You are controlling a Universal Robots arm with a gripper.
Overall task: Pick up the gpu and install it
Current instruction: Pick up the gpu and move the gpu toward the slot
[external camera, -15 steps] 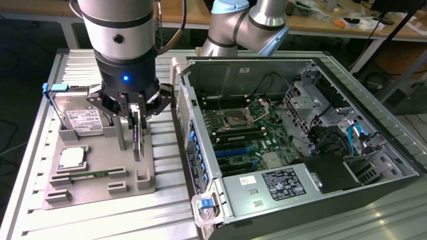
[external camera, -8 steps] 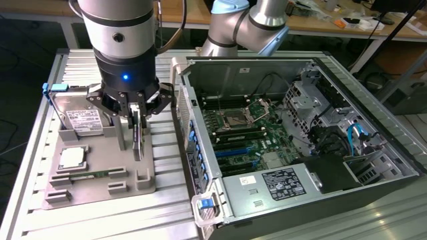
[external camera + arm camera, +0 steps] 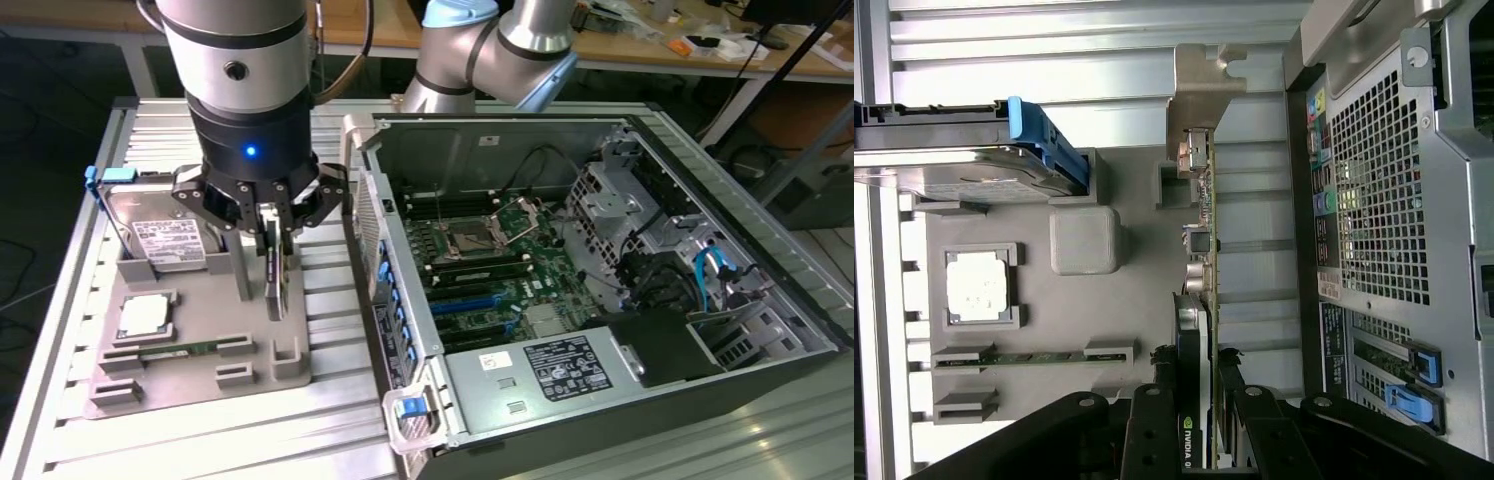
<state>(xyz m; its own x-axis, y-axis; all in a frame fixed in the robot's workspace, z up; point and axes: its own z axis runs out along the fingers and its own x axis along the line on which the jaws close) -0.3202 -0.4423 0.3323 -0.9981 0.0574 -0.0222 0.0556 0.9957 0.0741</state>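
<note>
Wondering what the gripper (image 3: 274, 228) has hold of right now, anyone? (benchrat)

Yep, it's got the gpu (image 3: 1200, 250). Fingers (image 3: 1152, 420) are clamped on the card's top edge, one on either side. The card stands on edge over the grey tray (image 3: 1124, 180), with its metal bracket (image 3: 1204, 90) at the far end. Can't tell if it's clear of its slot. (tinkerer)

What else is on that tray? (benchrat)

A chip (image 3: 979, 285) and a green RAM stick (image 3: 1034, 357) in their holders, plus a hard drive (image 3: 974, 170) in a blue frame. Just beside the tray, on the exterior view's right, sits the open computer case (image 3: 601, 400) with its motherboard (image 3: 494, 270) showing. Wooden benches (image 3: 400, 30) way back. (tinkerer)
</note>
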